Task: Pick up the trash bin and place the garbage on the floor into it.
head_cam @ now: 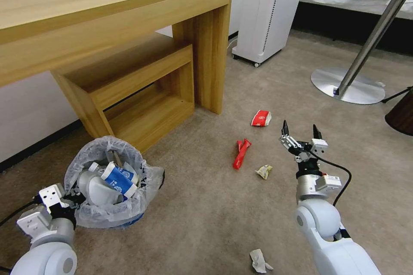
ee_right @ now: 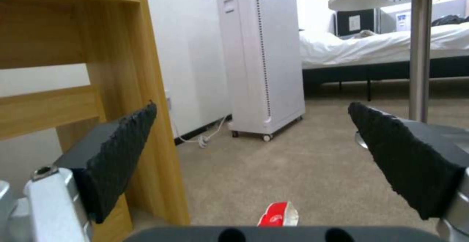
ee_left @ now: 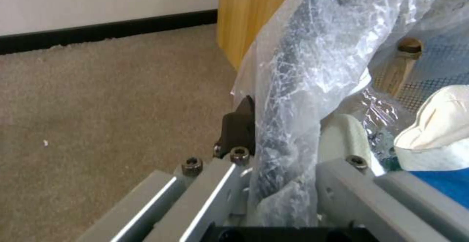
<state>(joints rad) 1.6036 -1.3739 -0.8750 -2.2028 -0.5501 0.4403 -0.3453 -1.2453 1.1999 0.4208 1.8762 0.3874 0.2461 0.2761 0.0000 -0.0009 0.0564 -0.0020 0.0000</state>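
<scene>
**Left fingers pinching the bin rim, right fingers gaping above the carpet**

Fingers (ee_left: pixel 239 125) of the left gripper (head_cam: pixel 64 201) are closing on the bag-wrapped rim of the trash bin (head_cam: pixel 107 219), one dark pad sitting outside the crinkled plastic and the other hidden inside it. The bin is resting low on the floor (head_cam: pixel 206 219) at the robot's left, just in front of the wooden desk (head_cam: pixel 107 13) and its lower shelf unit (head_cam: pixel 142 90). It is already holding a blue-and-white paper cup (head_cam: pixel 117 179), pale crumpled paper and a wooden stick (ee_left: pixel 403 66).

Across on the right, the right gripper (head_cam: pixel 302 135) is hovering above the carpet with its fingers (ee_right: pixel 122 150) spread wide and gripping nothing. A red-and-white paper cup (head_cam: pixel 261 118) is lying ahead of it, toward the desk leg. A red wrapper (head_cam: pixel 241 153) and a small crumpled yellowish scrap (head_cam: pixel 263 171) are lying to its left, well apart from the bin. A crumpled white paper (head_cam: pixel 259 261) is lying close to the robot, between the two arms.

Open carpet is stretching between the bin and the scattered litter. Farther off, a white wheeled appliance (head_cam: pixel 269 8) is standing beside the desk, and the round table base (head_cam: pixel 347 86) is sitting to the right, with a bed (ee_right: pixel 371 48) behind.
</scene>
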